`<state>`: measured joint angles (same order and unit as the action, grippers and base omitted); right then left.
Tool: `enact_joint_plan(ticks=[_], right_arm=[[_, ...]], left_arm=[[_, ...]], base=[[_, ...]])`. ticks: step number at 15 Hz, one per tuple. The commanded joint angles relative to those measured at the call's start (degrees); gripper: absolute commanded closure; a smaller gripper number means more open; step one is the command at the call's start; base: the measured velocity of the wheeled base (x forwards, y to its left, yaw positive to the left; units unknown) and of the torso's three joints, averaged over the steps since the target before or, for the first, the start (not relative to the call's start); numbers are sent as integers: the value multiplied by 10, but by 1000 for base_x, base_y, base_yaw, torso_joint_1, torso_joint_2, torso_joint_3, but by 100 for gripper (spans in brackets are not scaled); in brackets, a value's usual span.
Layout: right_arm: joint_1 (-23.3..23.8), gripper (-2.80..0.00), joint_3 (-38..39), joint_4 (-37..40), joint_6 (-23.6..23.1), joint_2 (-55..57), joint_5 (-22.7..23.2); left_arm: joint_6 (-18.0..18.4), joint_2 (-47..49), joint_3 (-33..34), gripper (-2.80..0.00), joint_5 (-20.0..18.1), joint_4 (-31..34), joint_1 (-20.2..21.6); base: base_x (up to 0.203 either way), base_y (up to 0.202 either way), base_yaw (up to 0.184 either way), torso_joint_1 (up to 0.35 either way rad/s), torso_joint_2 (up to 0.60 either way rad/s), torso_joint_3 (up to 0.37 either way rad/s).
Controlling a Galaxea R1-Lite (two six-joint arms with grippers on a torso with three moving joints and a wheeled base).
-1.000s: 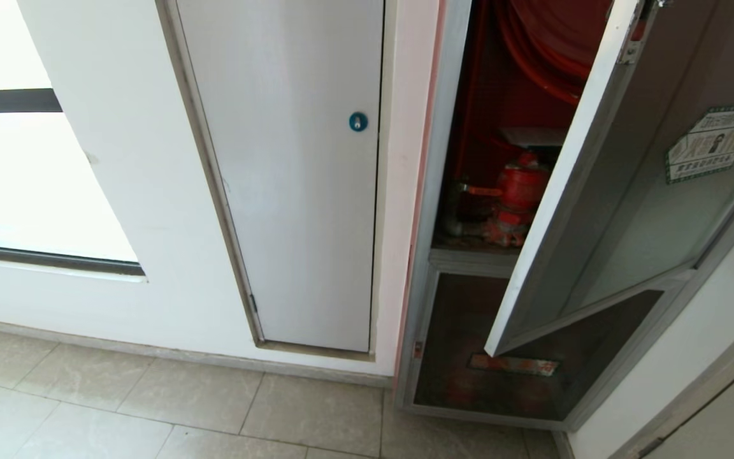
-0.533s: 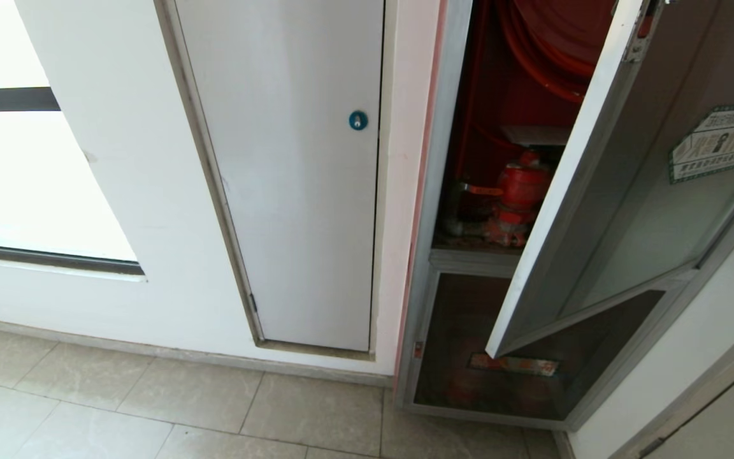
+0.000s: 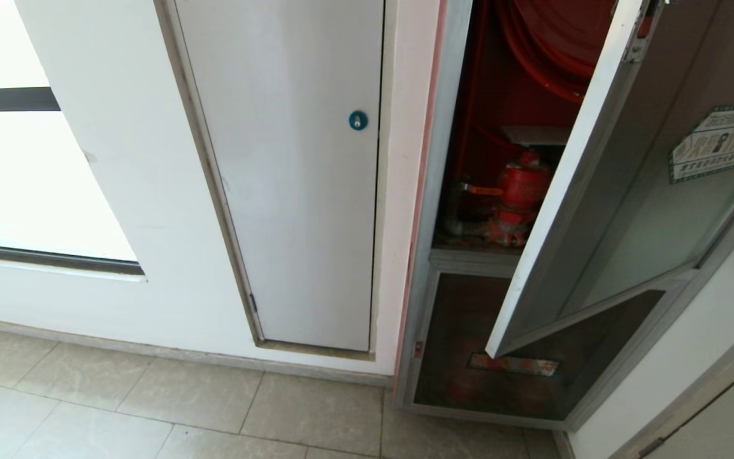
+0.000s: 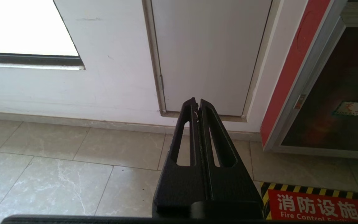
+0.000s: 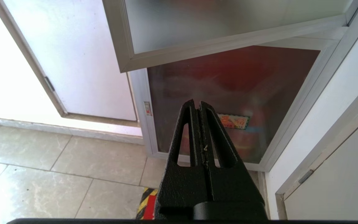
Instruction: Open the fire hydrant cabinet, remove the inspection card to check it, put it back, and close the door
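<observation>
The fire hydrant cabinet [image 3: 443, 127] stands at the right of the head view, red inside, with a red hose reel [image 3: 552, 38] and a red valve [image 3: 520, 185]. Its tinted-glass door [image 3: 634, 210] is swung partly open toward me and carries a green-bordered sticker [image 3: 716, 141]. A pale flat sheet, the inspection card [image 3: 532, 135], lies just above the valve. Neither arm shows in the head view. My left gripper [image 4: 197, 102] is shut and empty, well above the floor tiles. My right gripper [image 5: 197, 104] is also shut and empty, below the door's bottom corner [image 5: 126, 62].
A plain white panel [image 3: 290, 191] with a blue lock [image 3: 358, 120] is set in the wall left of the cabinet. Below the door is a smaller dark glass panel [image 3: 462, 331]. A red floor sign [image 4: 315, 207] lies before the cabinet. A white wall [image 3: 692, 357] closes the right side.
The whole head picture has shifted a trifle. The door and the things inside the cabinet stand as before.
</observation>
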<state>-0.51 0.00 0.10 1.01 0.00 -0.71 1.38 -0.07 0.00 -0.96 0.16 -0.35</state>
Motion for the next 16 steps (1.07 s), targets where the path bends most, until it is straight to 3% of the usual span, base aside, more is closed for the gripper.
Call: enact_joint_plan(ticks=[1, 8, 12, 16], right_arm=[[-1, 0, 0, 0, 0, -1, 0], [-1, 0, 0, 0, 0, -1, -1], [-1, 0, -1, 1, 23, -1, -8], [-1, 0, -35, 26, 22, 15, -13]], left_arm=[[0, 1, 0, 0, 0, 0, 0], [0, 1, 0, 0, 0, 0, 0], [0, 1, 0, 0, 0, 0, 0], [0, 1, 0, 0, 0, 0, 0]], base=[[0, 0, 0, 0, 0, 0], [0, 0, 0, 0, 0, 0], [0, 0, 0, 0, 0, 0], [0, 0, 0, 0, 0, 0]])
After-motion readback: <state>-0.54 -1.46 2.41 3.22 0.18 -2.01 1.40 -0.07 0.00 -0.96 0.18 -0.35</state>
